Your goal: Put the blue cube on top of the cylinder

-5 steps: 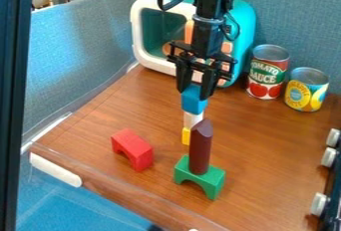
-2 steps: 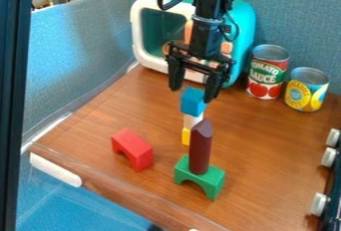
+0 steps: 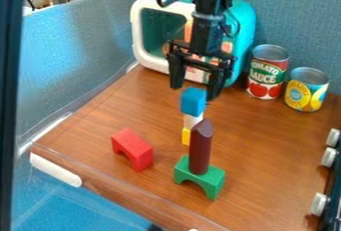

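Observation:
My gripper hangs down at the upper middle of the view, open, with its two fingers spread wide to either side of the blue cube's top. The blue cube rests on a white block, which stands above a yellow block. In front of this stack, a dark brown cylinder with a slanted top stands upright on a green arch block. The cylinder hides part of the white and yellow blocks.
A red arch block lies to the left. Two cans, one red and one yellow, stand at the right back. Behind the gripper is a teal and white toy oven. Knobs line the right edge.
The gripper's fingers have opened and let go of the blue cube, which stays on the white block. The arm has otherwise barely moved.

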Tool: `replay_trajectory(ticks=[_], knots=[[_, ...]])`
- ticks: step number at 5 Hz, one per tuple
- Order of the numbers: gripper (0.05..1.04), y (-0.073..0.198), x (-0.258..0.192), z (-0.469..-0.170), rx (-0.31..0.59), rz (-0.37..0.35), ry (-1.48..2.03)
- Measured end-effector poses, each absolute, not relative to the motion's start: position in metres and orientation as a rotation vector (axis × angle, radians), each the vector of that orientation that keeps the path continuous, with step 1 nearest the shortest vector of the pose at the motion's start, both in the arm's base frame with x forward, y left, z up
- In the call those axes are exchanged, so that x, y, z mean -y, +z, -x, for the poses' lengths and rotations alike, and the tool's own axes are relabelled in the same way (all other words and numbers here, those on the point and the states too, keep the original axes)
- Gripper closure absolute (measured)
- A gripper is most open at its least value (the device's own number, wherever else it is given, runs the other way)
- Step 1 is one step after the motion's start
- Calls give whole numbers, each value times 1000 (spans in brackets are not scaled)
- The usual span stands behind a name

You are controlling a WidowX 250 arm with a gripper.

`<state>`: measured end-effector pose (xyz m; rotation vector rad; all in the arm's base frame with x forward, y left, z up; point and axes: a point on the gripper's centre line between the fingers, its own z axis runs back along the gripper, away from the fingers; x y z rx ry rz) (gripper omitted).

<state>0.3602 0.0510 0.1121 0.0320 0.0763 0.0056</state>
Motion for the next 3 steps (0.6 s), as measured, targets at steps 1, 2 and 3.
replay_trajectory(ticks=[1,2,3], knots=[[83,127,-62,-352,-35,-25,22],[84,131,-68,-341,-34,-26,11],[83,132,-78,-322,-31,-21,15]])
